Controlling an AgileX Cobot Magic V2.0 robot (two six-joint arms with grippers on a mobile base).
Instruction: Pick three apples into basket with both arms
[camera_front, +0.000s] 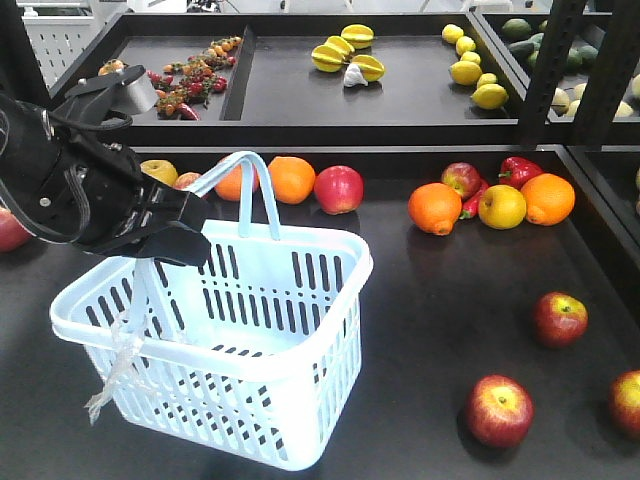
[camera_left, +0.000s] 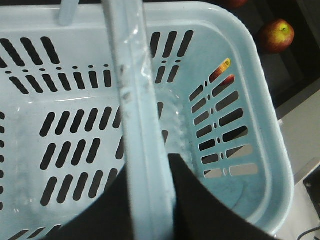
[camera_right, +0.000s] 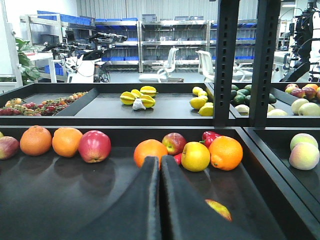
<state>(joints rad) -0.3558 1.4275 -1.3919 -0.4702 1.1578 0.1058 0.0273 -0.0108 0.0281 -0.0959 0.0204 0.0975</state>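
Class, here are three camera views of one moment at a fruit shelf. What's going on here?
The left pincer is closed on one hoop handle of the pale basket, which sits tilted over the dark shelf. The basket is empty. Three apples lie loose on the shelf beside it, untouched. The right pincer is shut and holds nothing, pointing toward the fruit row at the back.

1. My left end effector (camera_front: 172, 238) is clamped on one hoop handle of the pale blue basket (camera_front: 300, 300), which is tilted over the dark counter (camera_front: 420, 320).
2. The basket's other handle (camera_front: 248, 190) stands up.
3. A white tie strip (camera_front: 115, 380) hangs from its near left rim.
4. Three red apples (camera_front: 498, 410) lie on the counter to the right, well apart from the basket.
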